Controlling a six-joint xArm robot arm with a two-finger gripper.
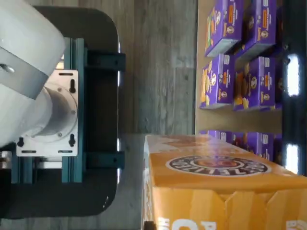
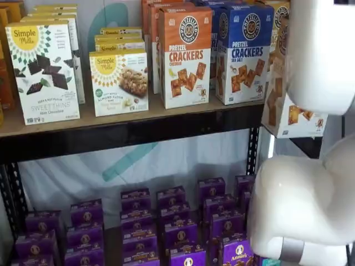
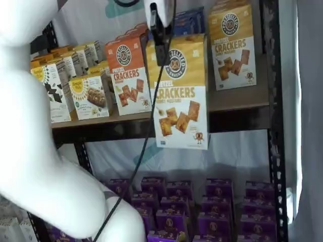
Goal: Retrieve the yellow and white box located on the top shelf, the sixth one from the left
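Note:
The yellow and white box [image 3: 179, 96] hangs in the air in front of the top shelf [image 3: 237, 103], clear of the row, with its bottom edge below the black front rail. My gripper [image 3: 158, 31] comes down from above, and its black fingers are closed on the box's upper part. In a shelf view the box [image 2: 284, 108] shows only partly, at the right behind my white arm. The wrist view shows its yellow-orange top and round logo [image 1: 216, 189] close up.
An orange Pretzel Crackers box [image 2: 186, 55], a blue one [image 2: 241, 52] and white Simple Mills boxes [image 2: 44, 69] stand on the top shelf. Another yellow box [image 3: 233, 45] stands at the right. Purple boxes [image 2: 177, 230] fill the lower shelf. My white arm [image 2: 310, 188] blocks the right side.

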